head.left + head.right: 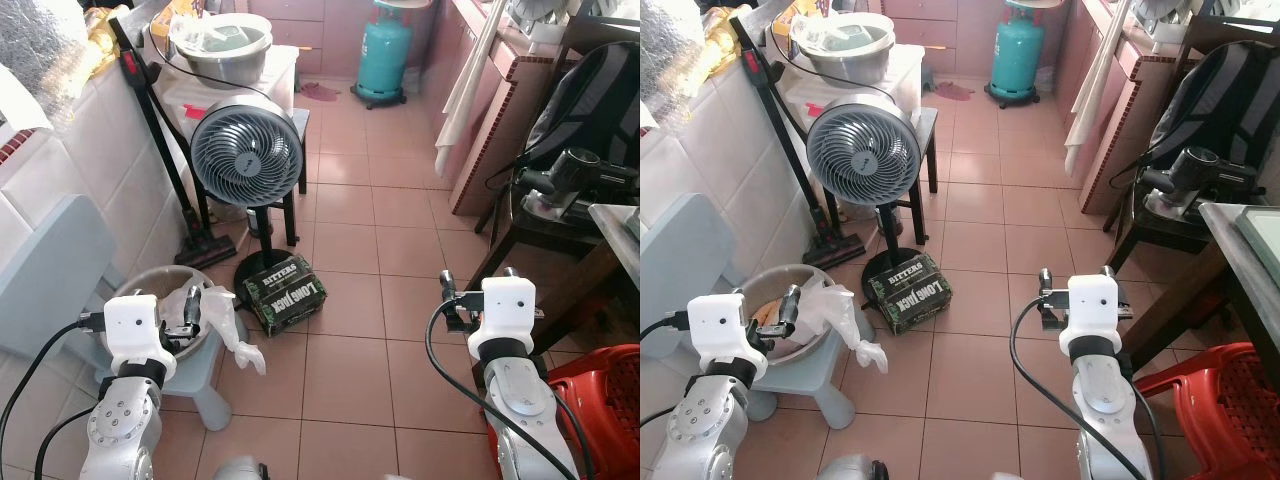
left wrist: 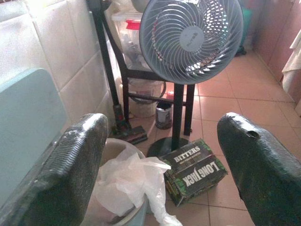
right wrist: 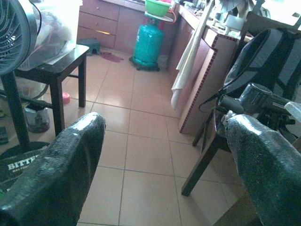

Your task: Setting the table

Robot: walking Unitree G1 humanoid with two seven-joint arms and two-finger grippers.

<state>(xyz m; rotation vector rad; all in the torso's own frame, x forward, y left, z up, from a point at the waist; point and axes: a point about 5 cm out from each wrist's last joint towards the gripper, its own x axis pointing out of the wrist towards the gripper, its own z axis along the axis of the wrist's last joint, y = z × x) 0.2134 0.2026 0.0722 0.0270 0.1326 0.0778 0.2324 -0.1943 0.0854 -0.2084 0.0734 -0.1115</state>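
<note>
At the lower left of the head view the left gripper (image 1: 190, 318) is raised over a round basin (image 1: 133, 287) holding crumpled white plastic bags (image 1: 215, 318); the basin sits on a pale blue chair (image 1: 205, 385). In the left wrist view its 2 black fingers (image 2: 61, 165) stand wide apart with nothing between them. The chair's pale blue backrest stands by the white tiled wall (image 1: 90, 150) at the left edge.

Just right of the basin, on the pinkish floor tiles (image 1: 350, 330), lies a dark green carton (image 1: 285, 290) printed "BITTERS" and "LONG JACK". Behind it, left of center, a grey pedestal fan (image 1: 246, 150) faces the camera, with a black stick vacuum (image 1: 165, 140) leaning on the wall beside it and a metal bowl (image 1: 222, 45) on a stand at the upper left.

At the top center stands a teal gas cylinder (image 1: 386, 55). Right of it a white cloth (image 1: 462, 90) hangs by a brick-patterned counter end (image 1: 490, 130).

At the lower right the right gripper (image 1: 452, 300) hovers over bare floor; the right wrist view shows its 2 fingers (image 3: 66, 165) spread apart, gripping nothing. At the right edge a black backpack (image 1: 590, 95) and a black power tool (image 1: 570, 175) rest on a dark wooden chair (image 1: 540, 245), beside the corner of a table (image 1: 615, 215), with a red plastic chair (image 1: 600, 390) in the lower right corner. No tableware can be made out on that table corner.
</note>
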